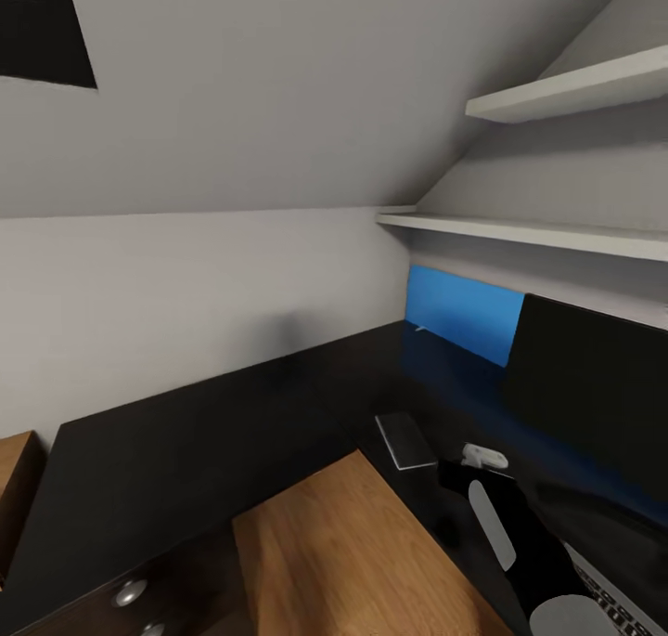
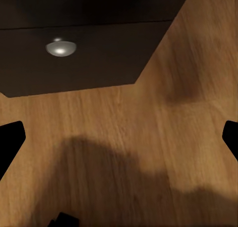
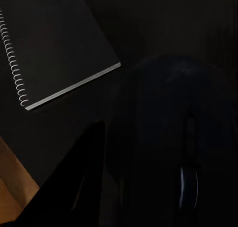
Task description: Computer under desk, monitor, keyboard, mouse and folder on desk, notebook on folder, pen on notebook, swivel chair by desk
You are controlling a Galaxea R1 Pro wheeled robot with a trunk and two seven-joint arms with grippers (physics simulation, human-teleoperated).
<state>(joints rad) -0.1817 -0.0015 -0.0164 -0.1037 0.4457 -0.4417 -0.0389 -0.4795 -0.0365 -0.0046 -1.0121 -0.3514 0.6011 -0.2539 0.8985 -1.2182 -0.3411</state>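
The glossy black desk (image 1: pixel 186 450) runs along the wall and turns the corner. The blue panel (image 1: pixel 464 311) stands at the back against the wall, beside the black monitor (image 1: pixel 594 385). The small grey notebook (image 1: pixel 405 439) lies flat on the desk, and its spiral edge shows in the right wrist view (image 3: pixel 54 48). My right gripper (image 1: pixel 464 475) hovers just right of the notebook, shut on the dark mouse (image 3: pixel 173 137), with one finger (image 3: pixel 84 180) against the mouse's side. The keyboard (image 1: pixel 617 603) peeks in behind the right arm. My left gripper (image 2: pixel 119 147) is open over the wooden floor.
The black drawer unit (image 2: pixel 79 63) with a round silver knob (image 2: pixel 60 48) stands close ahead of the left gripper. Wooden floor (image 1: pixel 353 552) lies inside the desk's corner. Two white shelves (image 1: pixel 520 232) hang above the monitor. A low wooden cabinet (image 1: pixel 14 487) sits at far left.
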